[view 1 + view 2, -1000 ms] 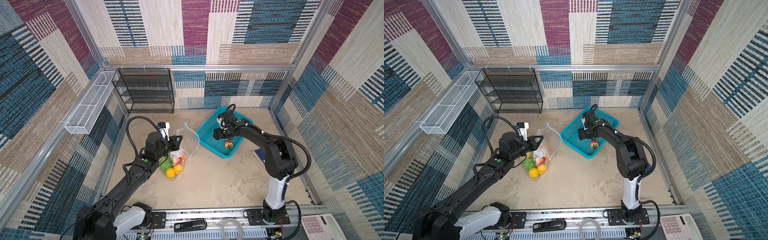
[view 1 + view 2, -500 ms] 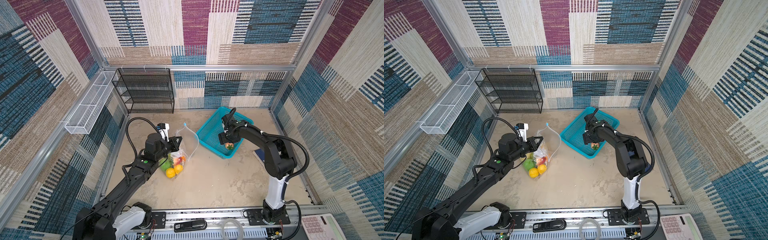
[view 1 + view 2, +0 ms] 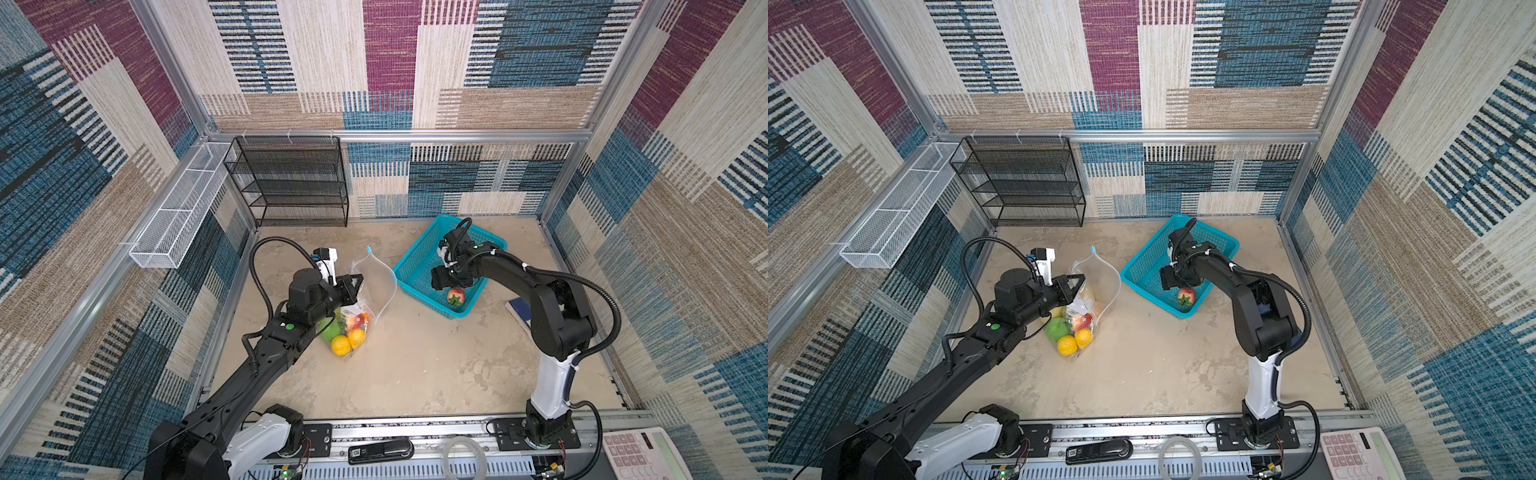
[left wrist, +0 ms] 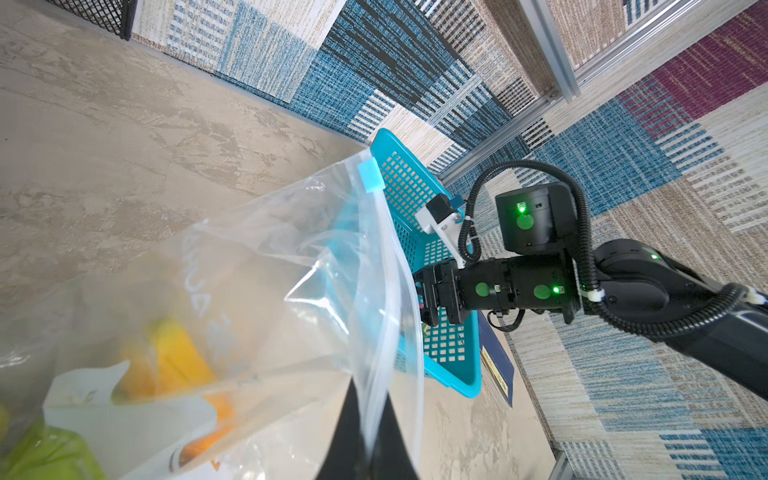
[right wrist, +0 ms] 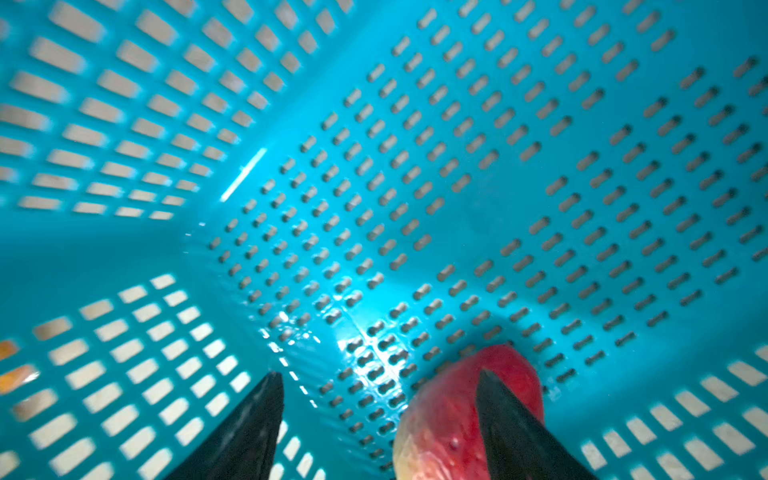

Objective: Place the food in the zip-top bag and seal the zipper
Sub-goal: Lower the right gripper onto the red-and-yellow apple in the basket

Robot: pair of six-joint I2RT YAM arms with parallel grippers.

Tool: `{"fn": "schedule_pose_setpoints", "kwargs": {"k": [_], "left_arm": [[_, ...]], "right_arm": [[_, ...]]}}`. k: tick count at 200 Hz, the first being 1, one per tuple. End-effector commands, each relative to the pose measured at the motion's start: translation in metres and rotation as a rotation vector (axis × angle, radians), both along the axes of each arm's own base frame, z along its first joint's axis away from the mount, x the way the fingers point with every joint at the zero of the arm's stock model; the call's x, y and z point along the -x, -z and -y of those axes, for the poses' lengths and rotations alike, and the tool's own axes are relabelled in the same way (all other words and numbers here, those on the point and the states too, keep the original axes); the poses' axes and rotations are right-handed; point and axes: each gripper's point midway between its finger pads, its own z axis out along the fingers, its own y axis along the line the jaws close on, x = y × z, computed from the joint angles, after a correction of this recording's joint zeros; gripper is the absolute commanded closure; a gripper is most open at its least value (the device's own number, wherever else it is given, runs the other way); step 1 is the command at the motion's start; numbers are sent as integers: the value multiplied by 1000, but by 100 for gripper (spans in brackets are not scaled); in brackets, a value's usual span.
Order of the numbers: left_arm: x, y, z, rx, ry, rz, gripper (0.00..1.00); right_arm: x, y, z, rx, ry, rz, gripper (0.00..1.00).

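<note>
The clear zip-top bag (image 3: 371, 277) stands open on the floor with several pieces of food inside: green (image 3: 330, 328), yellow (image 3: 340, 345), orange (image 3: 356, 337) and red. My left gripper (image 3: 358, 284) is shut on the bag's rim; the left wrist view shows the zipper strip pinched between its fingers (image 4: 370, 436) and the light-blue slider (image 4: 369, 176) at the far end. My right gripper (image 3: 451, 287) is down inside the turquoise basket (image 3: 415, 257), open. A red piece of food (image 5: 449, 415) lies against one of its fingers (image 5: 511, 419), not gripped.
A black wire shelf (image 3: 291, 183) stands at the back wall and a white wire basket (image 3: 183, 216) hangs on the left wall. A dark blue book (image 3: 519, 309) lies on the floor right of the basket. A calculator (image 3: 640, 455) sits at the front right.
My right gripper has dropped lower into the basket and shifted beside the red food. The left gripper and the bag have stayed put.
</note>
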Motion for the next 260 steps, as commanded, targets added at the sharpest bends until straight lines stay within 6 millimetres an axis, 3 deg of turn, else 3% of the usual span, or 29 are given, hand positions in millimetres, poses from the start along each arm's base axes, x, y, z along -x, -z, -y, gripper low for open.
{"fn": "schedule_pose_setpoints", "kwargs": {"k": [1,31,60,89,127,173,231,260], "left_arm": [[-2,-5,-2,-8,-7,32,100],[-2,-5,-2,-9,-9,32,100],[-3,-3,0,-5,-2,31,100],[-4,-1,1,-5,3,26,100],[-4,0,2,-2,6,26,100],[-5,0,2,-12,7,36,100],[-1,-1,-1,-19,1,47,100],[1,-3,-5,-33,-9,54,100]], "right_arm": [[-12,-20,-8,-46,2,69,24],[0,-7,22,113,50,18,23],[15,-1,39,190,58,-17,22],[21,-7,45,218,59,-25,22],[39,12,56,276,58,-99,24],[52,18,72,334,83,-124,22],[54,30,53,219,76,-143,22],[45,27,29,88,58,-121,25]]}}
